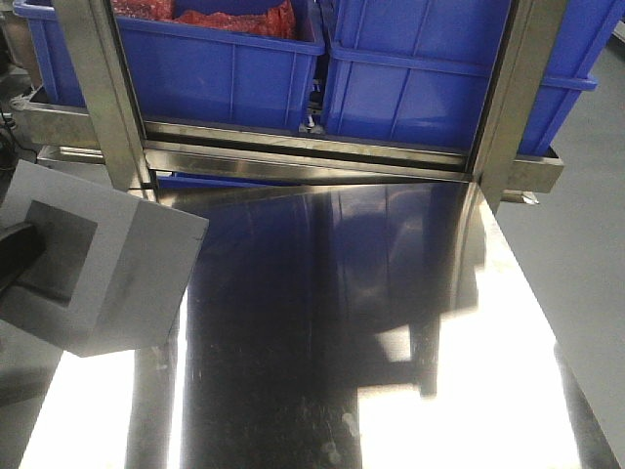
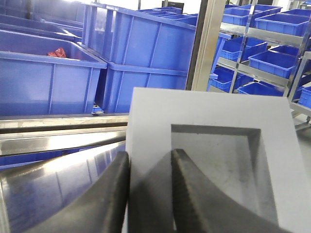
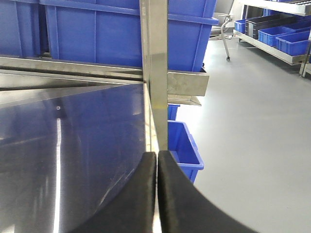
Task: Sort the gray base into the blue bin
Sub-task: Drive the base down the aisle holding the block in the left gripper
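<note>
Left gripper [image 2: 149, 154] grips the gray base [image 2: 214, 109], its edges cropped.

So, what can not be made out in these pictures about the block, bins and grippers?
- Floors: in the front view the top edge cuts the left blue crate and the right blue crate; their walls hide the floors.
- The red contents: the same edge cuts them; unidentifiable.
- The gray base: in the left wrist view the left gripper covers its lower part.
- The right gripper: only its closed tips show, right wrist view.
</note>
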Tool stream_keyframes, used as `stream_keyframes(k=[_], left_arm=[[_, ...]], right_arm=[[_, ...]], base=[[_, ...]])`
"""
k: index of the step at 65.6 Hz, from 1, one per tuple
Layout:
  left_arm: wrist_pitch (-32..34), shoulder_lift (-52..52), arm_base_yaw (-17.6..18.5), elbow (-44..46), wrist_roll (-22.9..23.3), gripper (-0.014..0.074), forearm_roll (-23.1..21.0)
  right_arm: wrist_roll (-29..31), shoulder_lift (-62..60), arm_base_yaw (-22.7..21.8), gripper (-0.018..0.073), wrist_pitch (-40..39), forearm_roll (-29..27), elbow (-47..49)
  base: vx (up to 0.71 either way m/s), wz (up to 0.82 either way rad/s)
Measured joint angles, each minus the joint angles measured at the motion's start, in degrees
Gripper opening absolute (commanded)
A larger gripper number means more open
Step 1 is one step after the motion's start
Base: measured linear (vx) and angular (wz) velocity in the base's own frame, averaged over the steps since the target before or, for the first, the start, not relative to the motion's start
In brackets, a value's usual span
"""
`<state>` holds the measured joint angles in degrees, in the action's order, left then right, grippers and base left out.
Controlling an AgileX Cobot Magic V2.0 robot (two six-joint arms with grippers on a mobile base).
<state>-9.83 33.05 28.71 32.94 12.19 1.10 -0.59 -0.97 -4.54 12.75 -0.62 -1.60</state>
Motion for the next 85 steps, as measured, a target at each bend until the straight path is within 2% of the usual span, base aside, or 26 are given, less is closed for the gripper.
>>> stream_keyframes(k=[37, 85], left_arm=[[0.00, 0.00, 0.00, 0.00, 0.00, -0.0006, 0.00], [-0.01, 0.00, 0.00, 0.00, 0.00, -0.0006, 0.00]], right_arm=[[0.00, 0.00, 0.00, -0.0005, 0.00, 0.00, 0.00], [0.00, 0.00, 0.00, -0.0005, 0.00, 0.00, 0.00]], base=[[-0.08, -0.32], [-0.06, -0.60]])
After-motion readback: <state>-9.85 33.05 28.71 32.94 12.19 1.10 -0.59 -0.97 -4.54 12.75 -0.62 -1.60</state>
